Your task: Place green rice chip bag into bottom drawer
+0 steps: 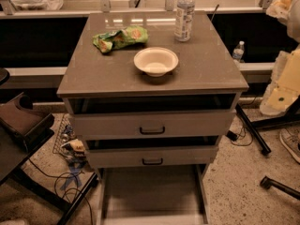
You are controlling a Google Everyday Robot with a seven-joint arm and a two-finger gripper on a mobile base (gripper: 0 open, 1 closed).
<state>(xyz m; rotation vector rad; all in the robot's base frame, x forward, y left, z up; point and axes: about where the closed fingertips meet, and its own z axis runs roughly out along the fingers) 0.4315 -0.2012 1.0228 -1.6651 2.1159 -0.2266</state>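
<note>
The claw shows partly at the right edge of the camera view, but whether it is spread or pressed together cannot be told. At far left one dark brown padded object (21,121) stands by the speckled floor (234,191), with a tangle of black cables (65,179) and a small heap of clutter (72,146) near it. On the desk (93,76), a grey-brown cabinet top, rest three things. One green rice chip bag (119,37) lies crumpled on the rear left part. Just right of it and nearer the front sits one white bowl (155,61), upright and apart from the bag. One clear water bottle (184,14) stands upright at the rear, right of the bowl. Below are three drawers. The top drawer (197,124) and the middle drawer (197,156) each carry one black handle (152,131) and are pulled out slightly. The bottom drawer (152,191) is pulled far out, its flat grey floor showing. Beyond the desk's right edge a second, smaller bottle (238,51) stands on a ledge (262,67). At far right one shoe (291,144) rests on the floor.
</note>
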